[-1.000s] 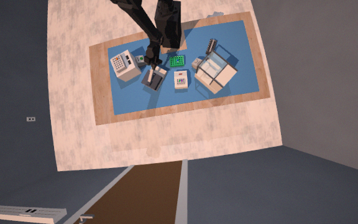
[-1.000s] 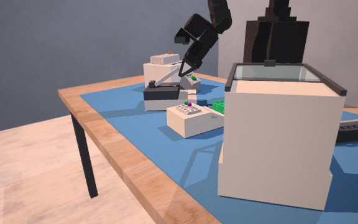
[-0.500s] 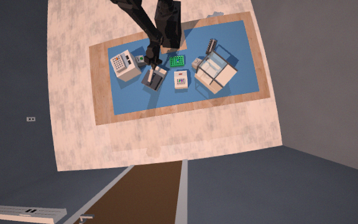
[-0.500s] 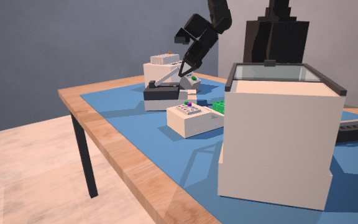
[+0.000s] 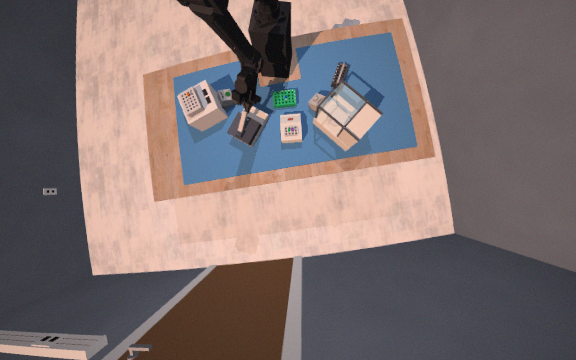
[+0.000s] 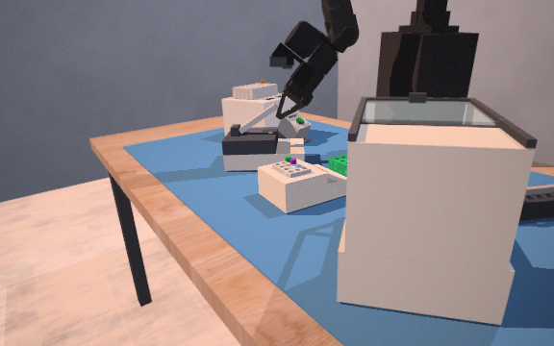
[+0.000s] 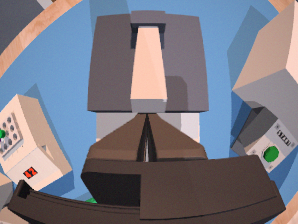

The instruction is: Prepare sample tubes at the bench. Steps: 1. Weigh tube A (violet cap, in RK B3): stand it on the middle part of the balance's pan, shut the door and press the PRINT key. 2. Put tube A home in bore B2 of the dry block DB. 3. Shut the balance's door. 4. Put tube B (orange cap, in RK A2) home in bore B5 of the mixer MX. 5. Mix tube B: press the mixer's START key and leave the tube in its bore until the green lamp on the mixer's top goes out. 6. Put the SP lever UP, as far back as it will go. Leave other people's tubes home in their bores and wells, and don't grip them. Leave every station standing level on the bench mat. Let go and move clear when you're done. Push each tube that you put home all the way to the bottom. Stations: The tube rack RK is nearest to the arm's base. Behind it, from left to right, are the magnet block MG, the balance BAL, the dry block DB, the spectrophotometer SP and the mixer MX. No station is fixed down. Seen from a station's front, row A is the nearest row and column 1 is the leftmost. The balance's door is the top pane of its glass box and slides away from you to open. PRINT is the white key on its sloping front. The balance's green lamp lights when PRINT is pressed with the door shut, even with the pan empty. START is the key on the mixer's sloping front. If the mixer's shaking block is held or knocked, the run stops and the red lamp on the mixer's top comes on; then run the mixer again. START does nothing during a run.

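- From the top view, my gripper [image 5: 246,107] [image 6: 280,115] [image 7: 147,113] reaches down to the front of the spectrophotometer [image 5: 255,132] [image 6: 250,145] [image 7: 111,65], beside the free end of the SP lever [image 5: 241,123] [image 6: 258,119] [image 7: 148,65]. The violet cap of tube A [image 5: 292,129] [image 6: 292,160] shows in the dry block [image 5: 291,139] [image 6: 274,193] [image 7: 56,161], and the orange cap of tube B [image 5: 187,94] [image 6: 262,82] in the mixer's [image 5: 211,114] [image 6: 243,113] [image 7: 277,67] block. I can't tell from here how deep either tube sits.
- From the exterior view, the lever slopes up from its hinge towards me, part raised, so I judge step 6 to be in hand. My fingertips are low by its free end; whether they touch it I can't tell.
- From the wrist view, my 2 fingers are closed together with nothing between them, centred on the lever's near end. That suits a push rather than a grip. I should keep the tips under and in front of that end, then sweep up and back in an arc around the hinge, right to the stop. A straight shove could slip off or slide the loose station; once the lever stands fully back, I should ease off and lift clear.
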Available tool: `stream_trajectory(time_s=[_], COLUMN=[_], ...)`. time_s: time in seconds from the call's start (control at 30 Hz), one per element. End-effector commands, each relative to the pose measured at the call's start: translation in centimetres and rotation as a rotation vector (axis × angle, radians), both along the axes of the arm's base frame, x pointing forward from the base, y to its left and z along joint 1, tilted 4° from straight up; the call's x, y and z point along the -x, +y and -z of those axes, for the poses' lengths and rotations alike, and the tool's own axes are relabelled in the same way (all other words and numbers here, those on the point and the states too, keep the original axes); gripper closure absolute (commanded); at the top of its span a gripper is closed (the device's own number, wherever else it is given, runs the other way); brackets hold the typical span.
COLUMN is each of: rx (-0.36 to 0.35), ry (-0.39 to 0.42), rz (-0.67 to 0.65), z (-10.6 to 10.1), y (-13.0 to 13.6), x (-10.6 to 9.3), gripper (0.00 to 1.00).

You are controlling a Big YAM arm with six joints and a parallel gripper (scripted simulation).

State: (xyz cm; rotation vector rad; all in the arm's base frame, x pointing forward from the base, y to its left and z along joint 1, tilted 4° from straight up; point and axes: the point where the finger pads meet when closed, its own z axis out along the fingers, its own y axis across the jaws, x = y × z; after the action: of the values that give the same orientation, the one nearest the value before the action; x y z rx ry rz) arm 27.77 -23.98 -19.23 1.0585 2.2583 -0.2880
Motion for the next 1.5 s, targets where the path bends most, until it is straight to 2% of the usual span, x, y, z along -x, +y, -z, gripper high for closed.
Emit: stream_trajectory(time_s=[0.0,0.5,0.63,0.73,0.77,1.47], rx=[0.024,0.009,-0.014,-0.003,0.009,0.009], ry=[-0.02,-0.001,0.026,0.012,-0.009,-0.009], rz=[0.002,0.002,0.001,0.002,0.0,0.0], z=[-1.0,-1.8,-0.5,-0.7,-1.4,-1.4], y=[-0.6,-0.6,0.2,-0.2,-0.4,-0.4], x=[0.1,0.3,1.2,0.7,0.0,0.0], gripper=[1.0,1.0,1.0,1.0,1.0,1.0])
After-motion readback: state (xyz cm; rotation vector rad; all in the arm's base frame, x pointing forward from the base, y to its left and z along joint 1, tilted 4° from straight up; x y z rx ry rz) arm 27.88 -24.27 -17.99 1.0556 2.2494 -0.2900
